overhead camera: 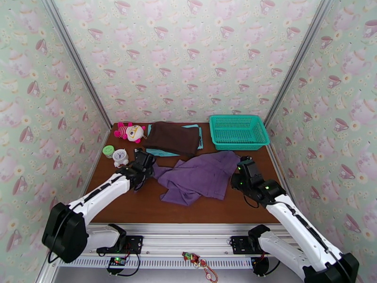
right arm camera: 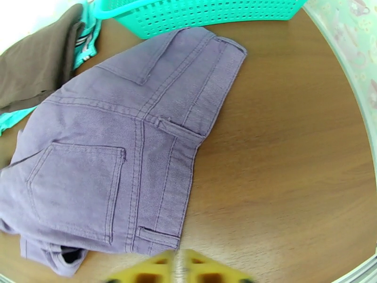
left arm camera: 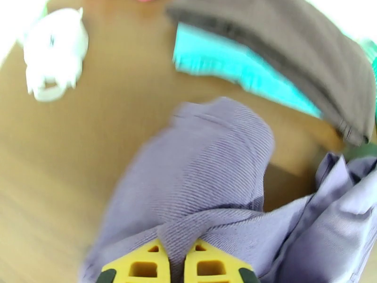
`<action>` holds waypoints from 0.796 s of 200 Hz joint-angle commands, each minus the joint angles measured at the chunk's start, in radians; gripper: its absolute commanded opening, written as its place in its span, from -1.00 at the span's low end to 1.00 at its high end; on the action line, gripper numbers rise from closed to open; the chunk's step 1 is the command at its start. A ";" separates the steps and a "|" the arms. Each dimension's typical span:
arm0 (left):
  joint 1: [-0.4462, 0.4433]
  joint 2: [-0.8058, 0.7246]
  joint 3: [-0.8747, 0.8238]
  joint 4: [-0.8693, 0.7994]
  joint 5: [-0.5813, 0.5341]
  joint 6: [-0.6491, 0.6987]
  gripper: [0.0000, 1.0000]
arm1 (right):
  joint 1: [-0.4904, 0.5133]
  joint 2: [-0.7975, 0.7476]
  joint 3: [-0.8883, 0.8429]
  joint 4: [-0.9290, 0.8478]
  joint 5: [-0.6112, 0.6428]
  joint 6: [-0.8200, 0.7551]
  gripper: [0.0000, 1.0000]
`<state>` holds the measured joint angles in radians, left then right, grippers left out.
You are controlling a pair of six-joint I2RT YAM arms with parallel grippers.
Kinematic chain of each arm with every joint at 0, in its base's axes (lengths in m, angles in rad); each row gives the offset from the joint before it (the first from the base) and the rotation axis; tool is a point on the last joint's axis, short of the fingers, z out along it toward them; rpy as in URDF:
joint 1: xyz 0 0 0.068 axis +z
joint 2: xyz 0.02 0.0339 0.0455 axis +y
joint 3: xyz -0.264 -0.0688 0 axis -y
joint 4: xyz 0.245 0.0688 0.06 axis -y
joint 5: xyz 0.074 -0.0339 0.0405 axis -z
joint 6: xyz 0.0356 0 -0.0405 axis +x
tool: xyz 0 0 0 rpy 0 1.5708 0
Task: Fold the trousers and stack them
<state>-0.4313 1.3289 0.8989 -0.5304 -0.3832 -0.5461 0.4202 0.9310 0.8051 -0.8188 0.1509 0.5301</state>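
One brown wood-grain table (overhead camera: 226,208) sits in a booth of three walls (overhead camera: 188,53) papered in pale green with pink teacups and teapots, and grey metal rails (overhead camera: 73,57) run up the two far corners. Two white and black arms reach in from the near edge. One pair of purple trousers (overhead camera: 202,178) lies rumpled at the table's middle between them. The cloth is finely ribbed, with stitched seams, two patch pockets and belt loops at the waistband. The left gripper (left arm camera: 176,265) has its yellow fingertips (left arm camera: 136,267) nearly together, pinching a fold of trouser leg. The right gripper (right arm camera: 179,270) is just off the waistband's edge, its yellow tips pressed together with nothing seen between them. Behind the trousers, one teal plastic basket (overhead camera: 238,132), rectangular with a lattice of small holes, stands at the far right. One dark brown garment (overhead camera: 172,137) lies folded on one light teal cloth (overhead camera: 158,152). At the far left are one pink plush toy (overhead camera: 129,132), one small green round object (overhead camera: 109,151) and one white alarm clock (overhead camera: 120,157).
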 commanded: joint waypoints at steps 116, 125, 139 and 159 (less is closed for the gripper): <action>-0.021 0.101 0.108 0.068 -0.067 0.264 0.99 | 0.192 0.297 -0.116 0.151 -0.142 0.079 0.30; -0.066 0.049 0.050 0.049 -0.046 0.223 0.99 | 0.193 0.331 -0.114 0.163 -0.147 0.082 0.31; -0.121 -0.038 -0.018 0.022 0.029 0.163 0.95 | 0.198 0.377 -0.113 0.188 -0.146 0.084 0.29; -0.166 -0.157 -0.125 -0.021 0.133 0.085 0.83 | 0.201 0.436 -0.108 0.213 -0.136 0.080 0.25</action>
<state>-0.5697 1.2861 0.8719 -0.4927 -0.3939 -0.3588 0.6140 1.3155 0.7055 -0.6556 0.0170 0.5980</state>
